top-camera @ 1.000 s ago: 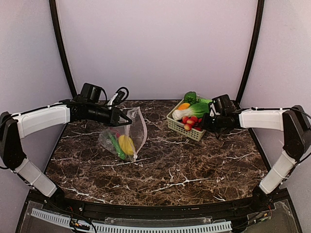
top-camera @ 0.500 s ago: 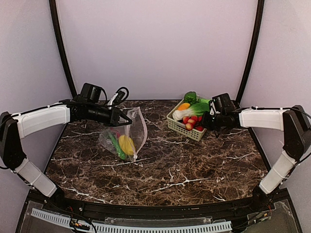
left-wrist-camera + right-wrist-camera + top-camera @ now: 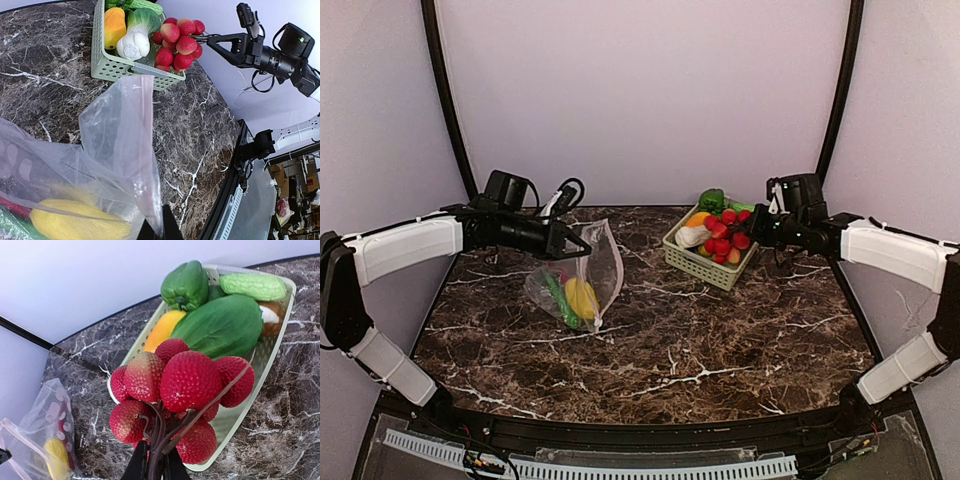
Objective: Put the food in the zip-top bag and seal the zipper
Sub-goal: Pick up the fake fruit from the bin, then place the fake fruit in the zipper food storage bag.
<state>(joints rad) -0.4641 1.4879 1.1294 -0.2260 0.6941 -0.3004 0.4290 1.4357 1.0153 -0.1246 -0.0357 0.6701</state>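
We get only two dark finger stubs of the right gripper (image 3: 154, 462), the rest cut off at the wrist view's bottom edge. The red cluster (image 3: 182, 385) hides much of the basket (image 3: 274, 347) floor from us. On the left wrist, the bag (image 3: 117, 145) blurs the yellow piece (image 3: 75, 225) inside, and the left gripper (image 3: 159, 228) is a cut-off sliver.

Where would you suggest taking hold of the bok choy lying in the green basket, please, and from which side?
Probably the white stalk end of the bok choy, from straight above. It lies flat in the basket, whose walls block any sideways approach, and that end is rounded and uncovered. The orange piece lies close alongside, so one finger has little room there.
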